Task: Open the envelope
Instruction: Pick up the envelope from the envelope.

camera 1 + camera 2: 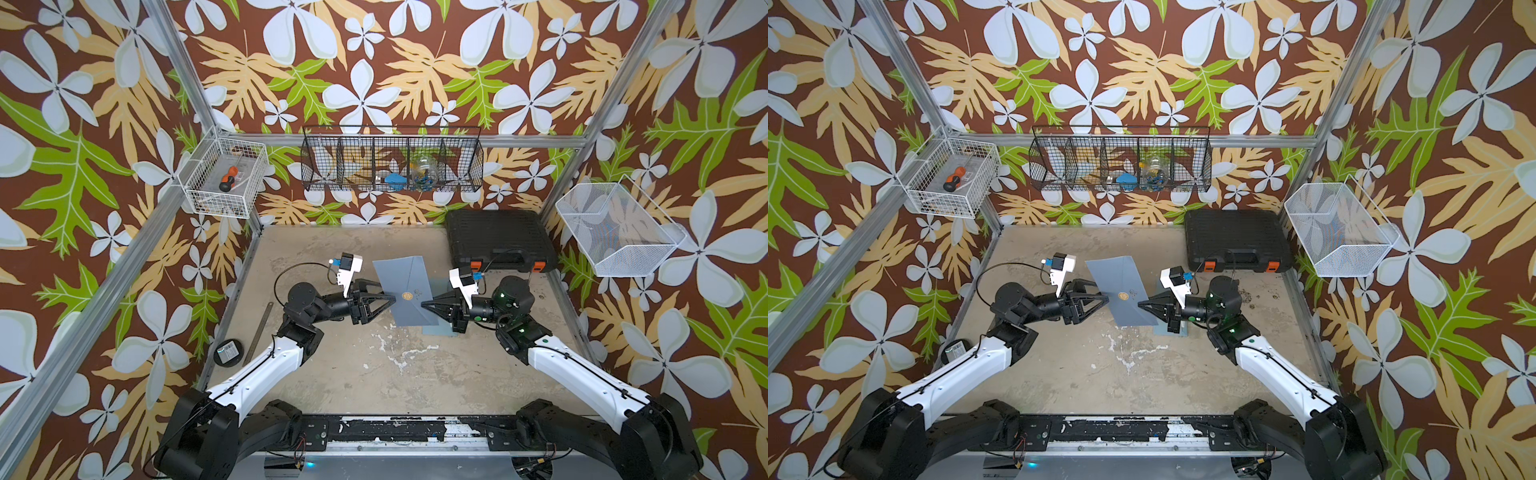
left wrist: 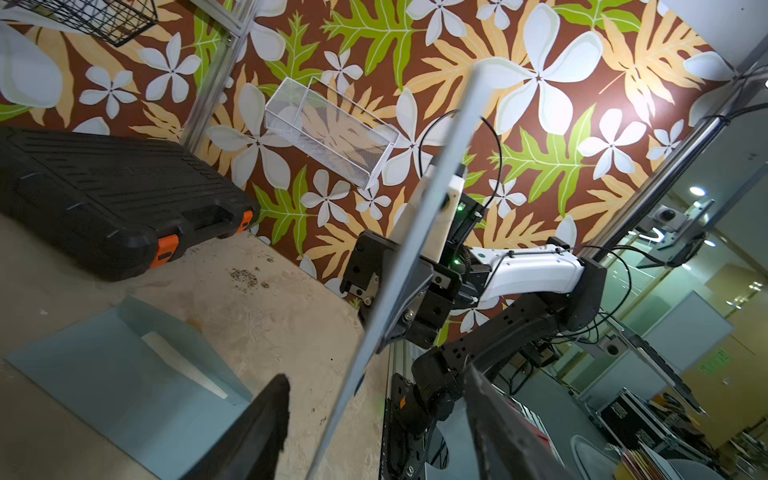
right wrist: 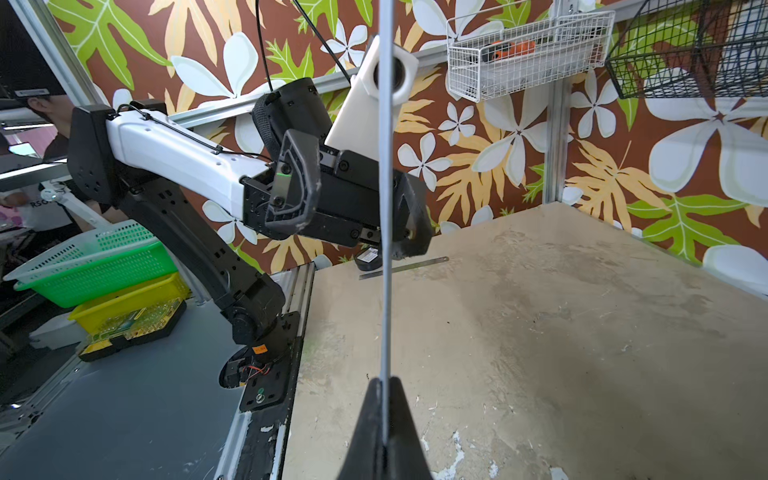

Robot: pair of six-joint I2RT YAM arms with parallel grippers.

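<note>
The right gripper (image 3: 384, 388) fills the foreground of its wrist view, fingers pinched tight on the envelope (image 1: 401, 282) edge. I judge this hold is meant to steady the sheet in the air for the other arm. The left gripper (image 1: 387, 291) faces it from the opposite edge, jaws apart, the sheet running between them. The envelope stands upright between both claws, its long axis roughly vertical and its gold seal (image 1: 407, 296) facing the robot's side.

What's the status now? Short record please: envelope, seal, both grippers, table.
envelope: blue-grey, held up in the air, flap closed
gold seal: in place on the flap
right gripper: shut on the envelope's edge
left gripper: open, fingers either side of the opposite edge
table: second blue-grey sheet lying flat; black case at the back
</note>
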